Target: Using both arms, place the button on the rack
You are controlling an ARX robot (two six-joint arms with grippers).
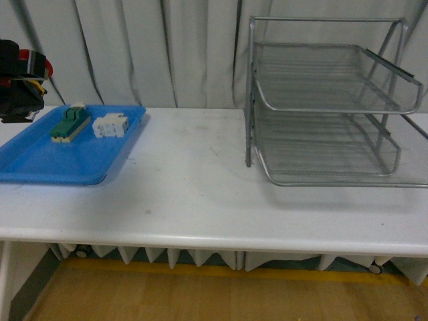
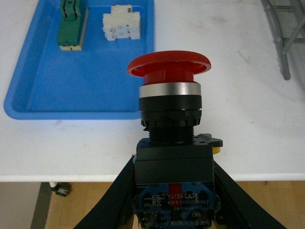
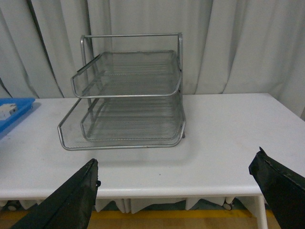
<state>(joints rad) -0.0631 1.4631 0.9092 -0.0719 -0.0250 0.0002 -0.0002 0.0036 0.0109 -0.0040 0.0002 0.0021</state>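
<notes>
button [image 2: 170, 138] off table [image 2: 248, 143], held in air, black body clamped between fingers [image 2: 114, 200] of left gripper [image 2: 174, 191], red cap pointing away from wrist. in front view this gripper shows at far left edge, above left end of blue tray [image 1: 40, 160]. green-topped block [image 1: 70, 124] and white block [image 1: 110, 125] lie in tray, near each other, not touching. rack [image 1: 328, 100] stands on right part of table, well apart from button. right gripper [image 3: 176, 191] jaws wide apart, gripping nothing, facing open front of rack.
</notes>
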